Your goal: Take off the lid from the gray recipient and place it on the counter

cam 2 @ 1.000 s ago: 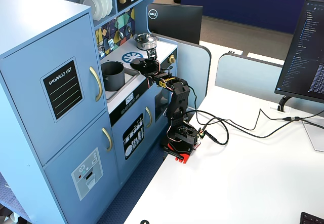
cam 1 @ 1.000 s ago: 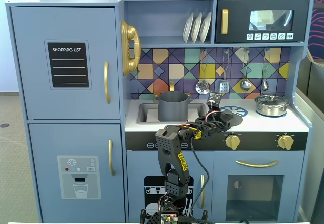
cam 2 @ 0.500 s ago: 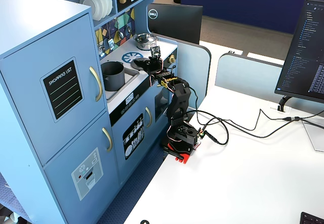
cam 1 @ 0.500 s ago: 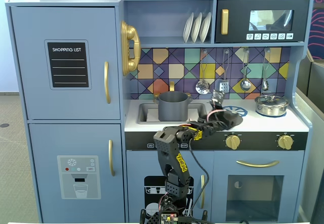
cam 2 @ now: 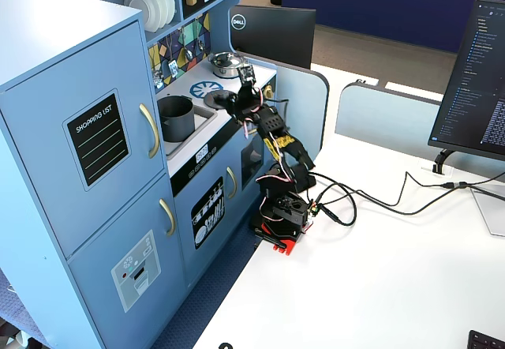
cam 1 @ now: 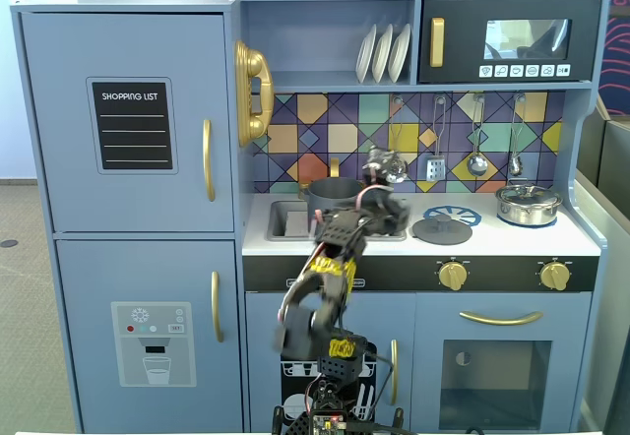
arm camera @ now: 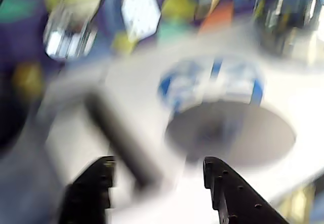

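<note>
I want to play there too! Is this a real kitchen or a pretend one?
Pretend, most likely. It's a blue toy kitchen standing beside a white office desk with a computer monitor. A small robot arm sits on the desk and reaches to the toy counter, where the gray lid lies.

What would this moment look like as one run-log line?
lid: off, flat on counter | gray recipient: uncovered, in sink | end effector: open, empty, motion-blurred
</note>
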